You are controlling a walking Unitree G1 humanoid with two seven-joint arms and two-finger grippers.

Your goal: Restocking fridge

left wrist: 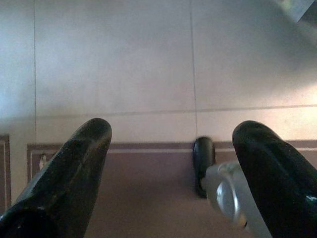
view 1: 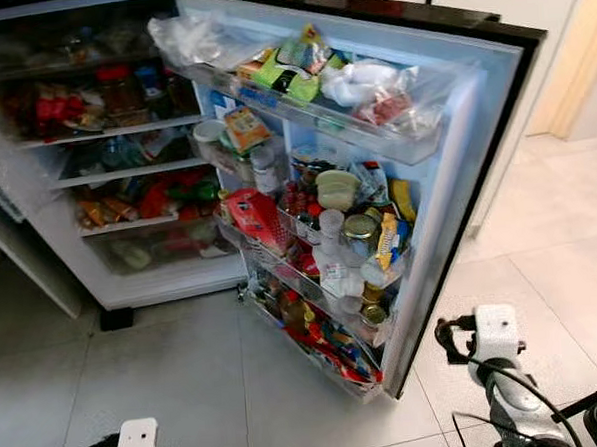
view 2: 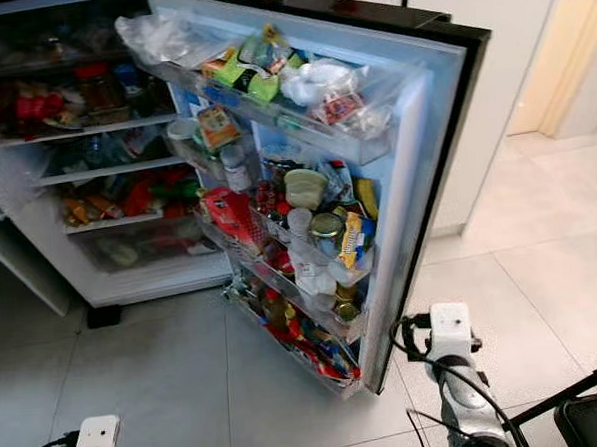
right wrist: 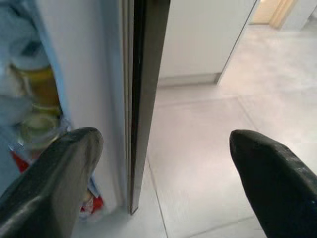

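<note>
Two grippers empty, fridge door (view 1: 456, 165) wide open.
Left gripper (left wrist: 168, 173) spread above floor tiles at 7 o'clock; right gripper (right wrist: 163, 173) spread beside the door's edge at 5 o'clock.

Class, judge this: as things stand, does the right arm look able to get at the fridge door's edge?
Probably yes: the right gripper is open, the door edge lies just ahead between its fingers, nothing between.

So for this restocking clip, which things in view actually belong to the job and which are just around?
Part of the job:
- fridge door, standing open, racks packed with jars and packets
- fridge shelves, already crowded
- right gripper, jaws open, facing the door's edge
- left gripper, jaws open, over the floor

Just around:
- floor tiles
- white cabinet
</note>
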